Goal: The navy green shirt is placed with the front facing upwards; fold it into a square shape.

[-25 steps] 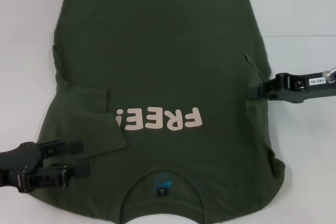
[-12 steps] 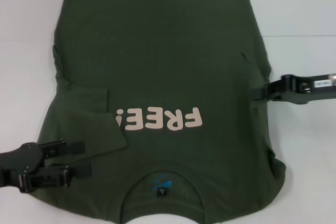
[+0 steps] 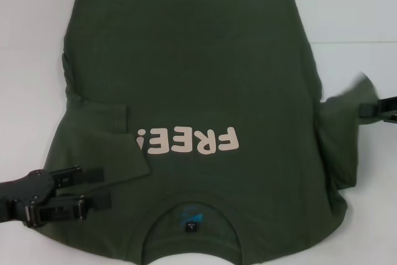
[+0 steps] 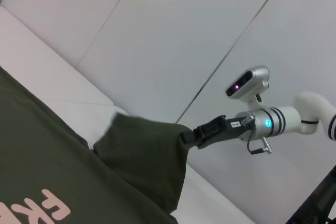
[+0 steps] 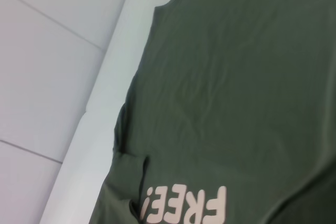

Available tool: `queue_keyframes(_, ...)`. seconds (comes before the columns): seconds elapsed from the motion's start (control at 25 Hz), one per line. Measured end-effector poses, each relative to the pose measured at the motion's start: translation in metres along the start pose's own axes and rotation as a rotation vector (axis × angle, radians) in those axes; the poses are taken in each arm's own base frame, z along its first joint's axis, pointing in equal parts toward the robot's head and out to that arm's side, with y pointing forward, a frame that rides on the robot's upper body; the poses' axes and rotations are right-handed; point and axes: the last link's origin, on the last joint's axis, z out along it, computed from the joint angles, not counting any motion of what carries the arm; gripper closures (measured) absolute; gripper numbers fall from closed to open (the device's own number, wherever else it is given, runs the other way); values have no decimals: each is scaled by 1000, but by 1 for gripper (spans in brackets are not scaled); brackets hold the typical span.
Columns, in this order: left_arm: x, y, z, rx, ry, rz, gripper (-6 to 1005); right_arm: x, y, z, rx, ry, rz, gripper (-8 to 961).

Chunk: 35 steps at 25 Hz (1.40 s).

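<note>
The right gripper (image 3: 366,108) had pulled the olive green shirt (image 3: 198,79)'s sleeve (image 3: 341,134) outward (clamped shut on it), undoing that side's fold.

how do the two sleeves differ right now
Left sleeve lies folded flat over the shirt; right sleeve is lifted off the table, pulled outward. Left gripper hovers open near its sleeve; right gripper is shut on its sleeve. Both are olive green.

Olive shirt (image 3: 198,79) flat, front up; right sleeve apparently lifted.
</note>
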Motion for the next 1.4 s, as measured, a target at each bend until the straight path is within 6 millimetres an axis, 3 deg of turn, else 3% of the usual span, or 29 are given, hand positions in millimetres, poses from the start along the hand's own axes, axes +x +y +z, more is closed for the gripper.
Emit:
queue_keyframes(0.36, 1, 0, 0, -1, 14, 2, 110, 5, -5, -20, -15, -30, 15, 931)
queue_keyframes(0.64, 3, 0, 0, -4, 26, 7, 111, 1, -6, -25, -8, -51, 13, 930)
queue_keyframes(1.2, 5, 0, 0, -2, 35, 11, 110, -18, 5, -25, -12, -73, -12, 930)
queue_keyframes(1.4, 5, 0, 0, -2, 35, 11, 110, -23, 12, -16, -26, -53, -29, 930)
